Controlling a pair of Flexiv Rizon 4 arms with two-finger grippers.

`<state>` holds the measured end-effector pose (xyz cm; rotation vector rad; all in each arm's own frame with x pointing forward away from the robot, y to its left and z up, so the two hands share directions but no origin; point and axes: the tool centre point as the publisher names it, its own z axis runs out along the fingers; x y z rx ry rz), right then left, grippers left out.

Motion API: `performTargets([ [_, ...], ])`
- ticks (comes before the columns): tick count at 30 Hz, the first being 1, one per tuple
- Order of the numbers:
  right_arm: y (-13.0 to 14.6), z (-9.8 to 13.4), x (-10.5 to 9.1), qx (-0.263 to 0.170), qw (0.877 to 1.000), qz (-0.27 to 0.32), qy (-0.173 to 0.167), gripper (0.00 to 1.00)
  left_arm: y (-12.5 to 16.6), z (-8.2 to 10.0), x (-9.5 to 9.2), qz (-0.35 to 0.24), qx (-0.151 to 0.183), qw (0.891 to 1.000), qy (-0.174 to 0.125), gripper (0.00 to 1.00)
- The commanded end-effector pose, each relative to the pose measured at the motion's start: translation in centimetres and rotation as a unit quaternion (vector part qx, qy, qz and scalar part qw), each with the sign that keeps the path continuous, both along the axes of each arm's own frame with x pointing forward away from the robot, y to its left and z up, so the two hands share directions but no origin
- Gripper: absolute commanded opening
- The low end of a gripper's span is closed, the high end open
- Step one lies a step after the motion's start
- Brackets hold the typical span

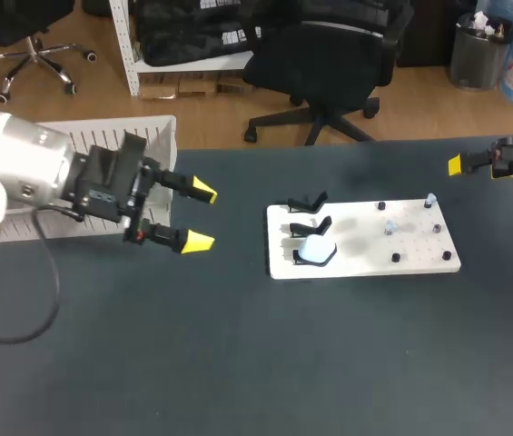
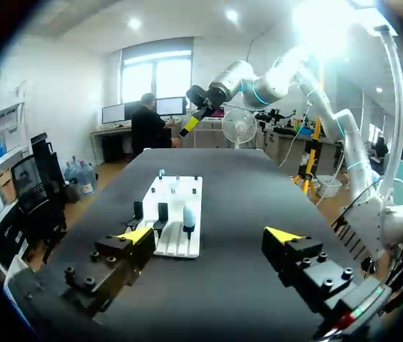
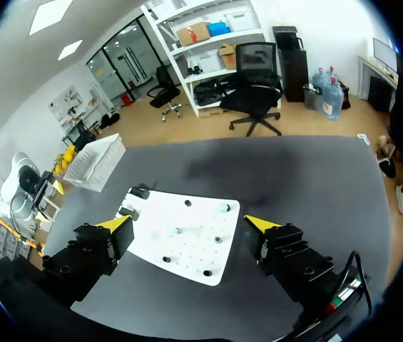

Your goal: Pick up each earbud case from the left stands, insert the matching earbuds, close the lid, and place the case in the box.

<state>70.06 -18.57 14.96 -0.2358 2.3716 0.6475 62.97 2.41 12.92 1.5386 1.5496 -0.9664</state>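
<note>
Left gripper (image 1: 200, 216) is spread and empty, left of the board (image 1: 365, 247). Right gripper (image 3: 188, 224) is likewise released, beyond its right end. Three stands (image 1: 309, 227) line the board's left edge; one case (image 1: 315, 249) sits on the nearest. One box (image 1: 138, 136) lies far left.

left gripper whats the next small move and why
Probably ease the left gripper across the table toward the case on the board. The gripper is open, holds nothing and hangs well short of the board. That case, the only one I can see, sits on the nearest of the three stands; the other two look bare.
</note>
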Motion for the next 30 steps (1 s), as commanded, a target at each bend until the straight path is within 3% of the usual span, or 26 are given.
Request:
performTargets([
  [1,-0.1,0.0,0.0,0.0,1.0,0.001,0.0,1.0,-2.0,-1.7,1.0,-0.023,0.004,1.0,0.006,1.0],
  [7,-0.1,0.0,0.0,0.0,1.0,0.001,0.0,1.0,-4.2,-4.0,1.7,-0.013,0.019,1.0,0.008,1.0],
  [8,-0.1,0.0,0.0,0.0,1.0,0.001,0.0,1.0,-4.5,-4.4,1.8,-0.006,0.018,1.0,-0.006,1.0],
  [11,-0.1,0.0,0.0,0.0,1.0,0.001,0.0,1.0,-5.3,-4.9,2.1,-0.005,0.018,1.0,-0.004,1.0],
  [16,-0.1,0.0,0.0,0.0,1.0,0.001,0.0,1.0,-6.8,-6.0,2.5,-0.005,0.013,1.0,-0.024,1.0],
  [25,-0.1,0.0,0.0,0.0,1.0,0.001,0.0,1.0,-9.2,-7.7,2.9,-0.01,0.01,1.0,-0.02,1.0],
  [27,-0.1,0.0,0.0,0.0,1.0,0.001,0.0,1.0,-9.7,-7.9,2.9,-0.011,0.007,1.0,-0.017,0.91],
  [30,-0.1,0.0,0.0,0.0,1.0,0.001,0.0,1.0,-10.2,-8.2,2.9,-0.013,0.006,1.0,-0.012,0.95],
])
